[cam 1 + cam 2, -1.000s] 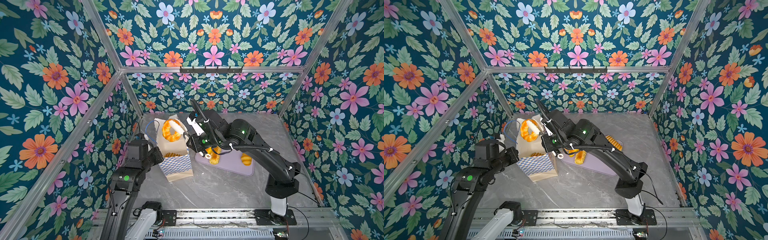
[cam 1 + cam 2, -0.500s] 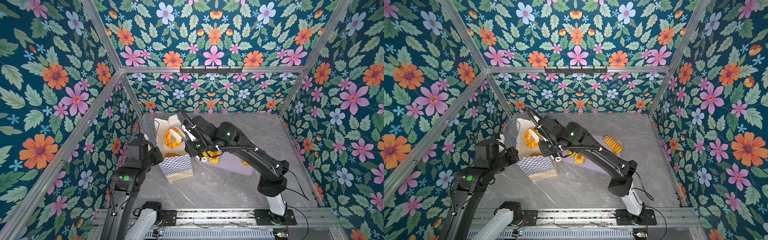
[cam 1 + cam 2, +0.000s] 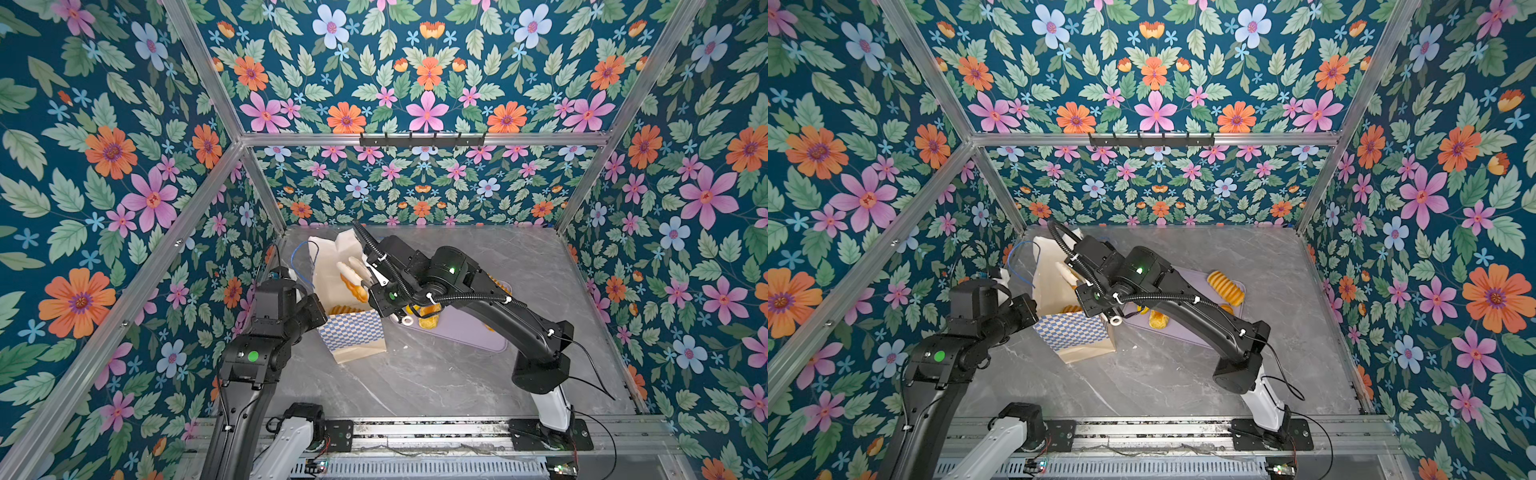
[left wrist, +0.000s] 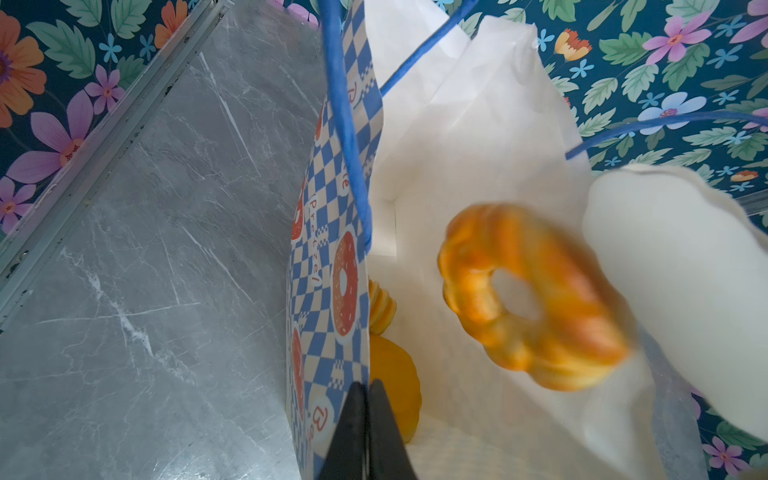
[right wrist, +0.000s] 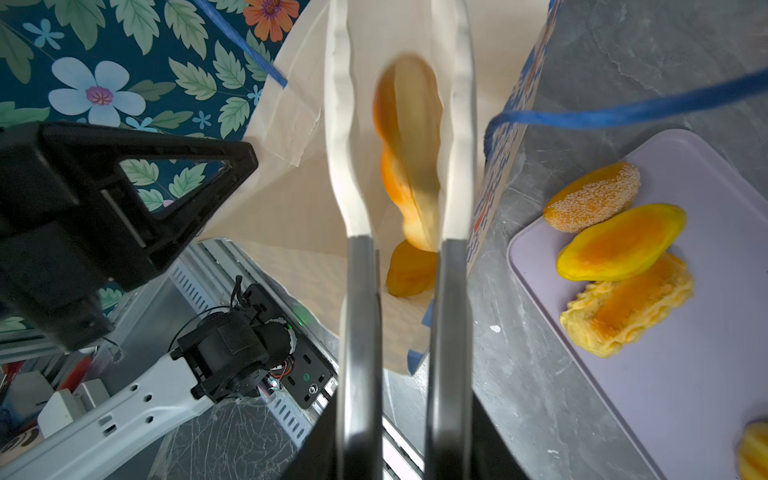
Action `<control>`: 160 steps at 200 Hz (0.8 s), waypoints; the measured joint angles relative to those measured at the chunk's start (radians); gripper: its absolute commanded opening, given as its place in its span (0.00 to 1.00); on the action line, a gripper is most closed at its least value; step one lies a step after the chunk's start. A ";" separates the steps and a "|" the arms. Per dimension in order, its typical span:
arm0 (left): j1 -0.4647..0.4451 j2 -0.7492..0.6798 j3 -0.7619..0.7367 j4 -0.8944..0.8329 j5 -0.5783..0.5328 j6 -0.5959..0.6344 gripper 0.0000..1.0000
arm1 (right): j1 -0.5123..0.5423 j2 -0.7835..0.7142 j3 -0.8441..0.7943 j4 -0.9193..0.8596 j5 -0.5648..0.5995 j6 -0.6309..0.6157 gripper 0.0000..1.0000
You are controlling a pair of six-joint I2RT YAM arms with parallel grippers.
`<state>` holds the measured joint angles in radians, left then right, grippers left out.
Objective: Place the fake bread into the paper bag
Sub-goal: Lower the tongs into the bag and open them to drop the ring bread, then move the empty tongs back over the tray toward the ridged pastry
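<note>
The paper bag (image 3: 353, 332) (image 3: 1071, 332) stands open at the left of the table. My left gripper (image 4: 368, 386) is shut on its checkered side wall (image 4: 328, 291). Inside the bag's mouth, my right gripper (image 3: 351, 266) (image 5: 399, 25) is open. An orange bagel ring (image 4: 532, 299) (image 5: 409, 158) shows blurred between its white fingers (image 4: 685, 291), loose and dropping. A yellow bun (image 4: 392, 374) (image 5: 409, 270) and a ridged loaf (image 4: 380, 305) lie at the bag's bottom. More fake bread rests on the tray: a sesame bun (image 5: 592, 201), an oval bun (image 5: 621, 243), a ridged piece (image 5: 627, 303).
The lilac tray (image 3: 469, 338) (image 5: 685, 374) lies right of the bag, partly under my right arm, with a ridged loaf (image 3: 1225, 286) at its far end. Blue cord handles (image 5: 623, 110) cross beside the right fingers. Floral walls close in on three sides.
My right gripper carried the bagel ring down into the bag's mouth, and its jaws have widened. The bagel now shows motion blur. The left gripper stayed put.
</note>
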<state>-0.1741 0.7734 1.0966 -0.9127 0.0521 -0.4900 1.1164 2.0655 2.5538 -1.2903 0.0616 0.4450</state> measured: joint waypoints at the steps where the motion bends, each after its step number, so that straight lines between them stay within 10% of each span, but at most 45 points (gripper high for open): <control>1: 0.000 0.000 0.000 0.000 0.000 0.000 0.08 | 0.000 0.000 0.000 0.000 0.000 0.000 0.40; 160: 0.000 0.004 0.000 0.000 0.000 0.000 0.08 | 0.002 -0.067 -0.001 -0.001 0.012 -0.002 0.44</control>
<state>-0.1738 0.7776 1.0969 -0.9127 0.0525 -0.4900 1.1183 1.9987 2.5526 -1.2911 0.0738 0.4431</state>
